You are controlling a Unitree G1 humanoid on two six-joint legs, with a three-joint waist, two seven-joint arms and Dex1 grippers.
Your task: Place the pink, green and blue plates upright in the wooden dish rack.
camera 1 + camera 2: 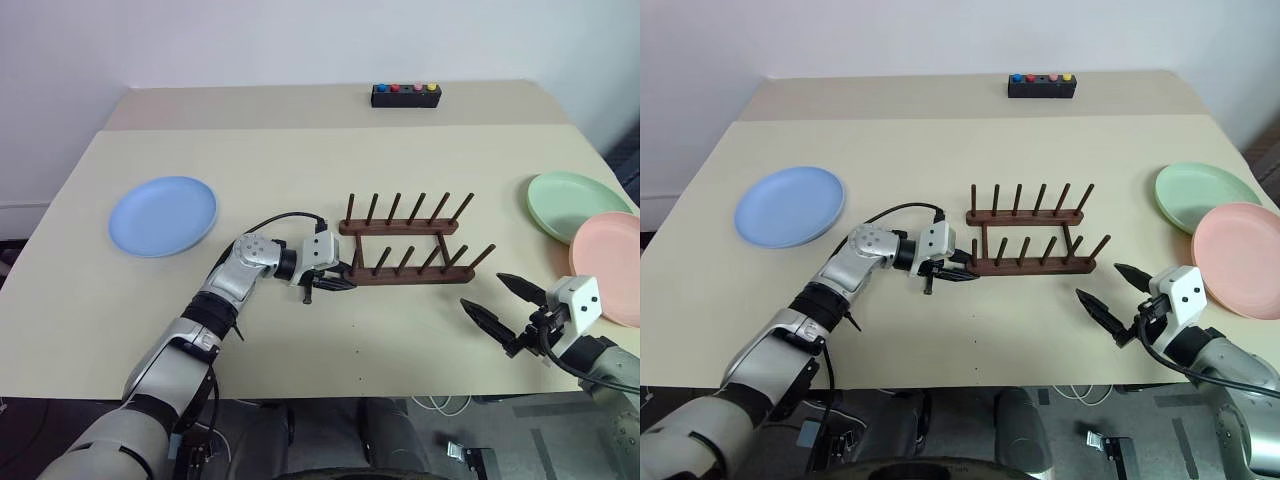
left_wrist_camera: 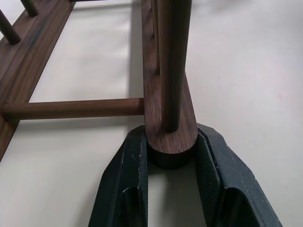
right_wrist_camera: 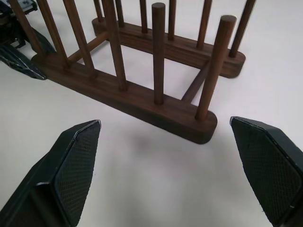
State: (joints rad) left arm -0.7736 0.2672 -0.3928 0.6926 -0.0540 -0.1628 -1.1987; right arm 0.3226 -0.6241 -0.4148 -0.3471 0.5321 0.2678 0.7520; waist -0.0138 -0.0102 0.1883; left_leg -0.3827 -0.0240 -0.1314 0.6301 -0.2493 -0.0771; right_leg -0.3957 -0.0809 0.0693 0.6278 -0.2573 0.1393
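Observation:
The wooden dish rack (image 1: 405, 245) stands empty at the table's middle, its pegs upright. My left gripper (image 1: 335, 280) is shut on the rounded left end of the rack's near rail (image 2: 171, 142), one finger (image 2: 128, 165) on each side. My right gripper (image 1: 483, 291) hovers open, a little in front of the rack's right end, nothing between its fingers (image 3: 75, 151). The blue plate (image 1: 162, 215) lies flat at the left. The green plate (image 1: 575, 205) lies flat at the right edge. The pink plate (image 1: 612, 262) lies in front of it and overlaps it.
A small black box with coloured buttons (image 1: 406, 95) sits at the table's far edge. Bare tabletop (image 1: 300, 160) spreads behind the rack and between the rack and the blue plate. The table's front edge runs just below both grippers.

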